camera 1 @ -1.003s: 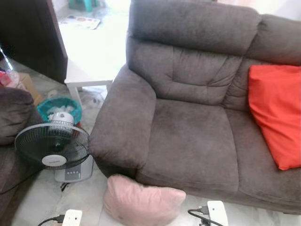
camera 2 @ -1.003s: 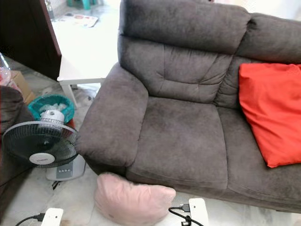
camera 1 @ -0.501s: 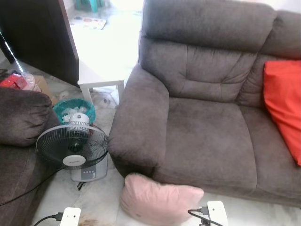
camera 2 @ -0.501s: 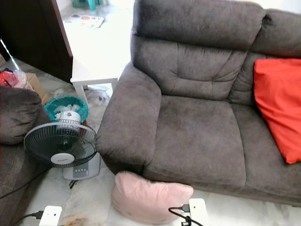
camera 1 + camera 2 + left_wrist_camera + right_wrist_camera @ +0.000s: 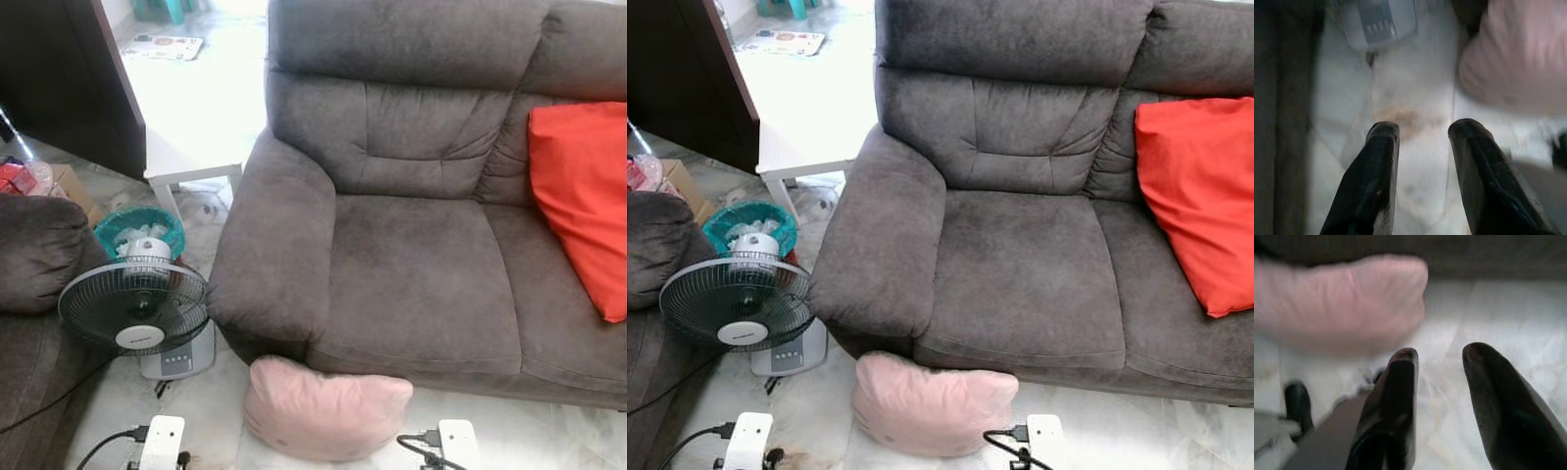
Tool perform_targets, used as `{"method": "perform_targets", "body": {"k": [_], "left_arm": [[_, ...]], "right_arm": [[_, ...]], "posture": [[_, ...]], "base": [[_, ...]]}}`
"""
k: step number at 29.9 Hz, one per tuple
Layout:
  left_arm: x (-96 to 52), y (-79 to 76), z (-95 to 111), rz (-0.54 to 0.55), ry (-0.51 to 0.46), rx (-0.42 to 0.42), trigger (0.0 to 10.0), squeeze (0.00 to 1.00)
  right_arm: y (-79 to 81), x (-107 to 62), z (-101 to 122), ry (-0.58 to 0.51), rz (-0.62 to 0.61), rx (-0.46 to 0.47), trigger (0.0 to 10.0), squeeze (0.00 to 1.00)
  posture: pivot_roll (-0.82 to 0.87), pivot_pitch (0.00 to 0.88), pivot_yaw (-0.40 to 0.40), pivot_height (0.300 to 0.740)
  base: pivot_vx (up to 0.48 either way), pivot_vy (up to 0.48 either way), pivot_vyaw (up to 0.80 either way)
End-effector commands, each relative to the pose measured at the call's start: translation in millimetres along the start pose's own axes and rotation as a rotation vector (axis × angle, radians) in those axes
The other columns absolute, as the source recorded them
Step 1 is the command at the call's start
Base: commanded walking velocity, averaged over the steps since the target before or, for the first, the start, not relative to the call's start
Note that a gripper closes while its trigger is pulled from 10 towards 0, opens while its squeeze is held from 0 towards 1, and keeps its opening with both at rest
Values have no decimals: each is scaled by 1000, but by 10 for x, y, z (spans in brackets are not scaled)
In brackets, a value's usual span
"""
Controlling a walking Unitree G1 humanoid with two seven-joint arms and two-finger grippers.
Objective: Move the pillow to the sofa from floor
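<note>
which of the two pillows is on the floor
The pink pillow. It lies on the floor against the front of the sofa, below its armrest. The red pillow is up on the sofa seat, leaning on the backrest.

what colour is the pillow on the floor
Pale pink; the pillow shows best in the left eye view.

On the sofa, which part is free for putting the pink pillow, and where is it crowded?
The sofa has a bare seat cushion between its armrest and the red pillow. The red pillow takes the far seat. On the floor, the pink pillow lies against the sofa front, with the fan and teal basket crowding beside the armrest.
</note>
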State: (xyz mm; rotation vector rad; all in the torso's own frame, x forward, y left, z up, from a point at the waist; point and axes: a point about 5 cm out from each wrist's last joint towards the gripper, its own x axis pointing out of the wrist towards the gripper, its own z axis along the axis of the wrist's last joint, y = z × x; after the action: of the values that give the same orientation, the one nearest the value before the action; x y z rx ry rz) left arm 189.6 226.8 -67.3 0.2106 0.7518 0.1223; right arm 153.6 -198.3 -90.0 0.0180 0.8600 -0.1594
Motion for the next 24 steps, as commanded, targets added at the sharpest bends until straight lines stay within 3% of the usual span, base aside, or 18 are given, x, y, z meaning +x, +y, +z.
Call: {"method": "perform_targets", "body": {"k": [1,5,9,17,22,24], "left_arm": [[34,57,154,34,-75,-9,10000,0],[85,-14,476,35,-219,-11,10000,0],[93,-101,671,40,-315,-18,10000,0],[53,-88,924,75,-481,-37,10000,0],[-52,-24,1094,88,-620,-56,10000,0],[-164,-8,1151,99,-695,-58,10000,0]], "right_arm": [[-10,-19,-6,-35,-6,50,10000,0],[14,-32,72,-130,33,78,10000,0],[28,-49,106,-189,42,101,10000,0],[43,-81,163,-282,62,121,10000,0],[53,-112,218,-361,77,140,10000,0],[66,-128,256,-404,103,128,10000,0]], "posture": [[153,96,-59,740],[156,93,-55,740],[152,88,-52,740],[158,81,-44,740],[159,72,-34,740],[162,68,-32,740]], "base": [[0,0,0],[0,0,0],[0,0,0],[0,0,0],[0,0,0],[0,0,0]]}}
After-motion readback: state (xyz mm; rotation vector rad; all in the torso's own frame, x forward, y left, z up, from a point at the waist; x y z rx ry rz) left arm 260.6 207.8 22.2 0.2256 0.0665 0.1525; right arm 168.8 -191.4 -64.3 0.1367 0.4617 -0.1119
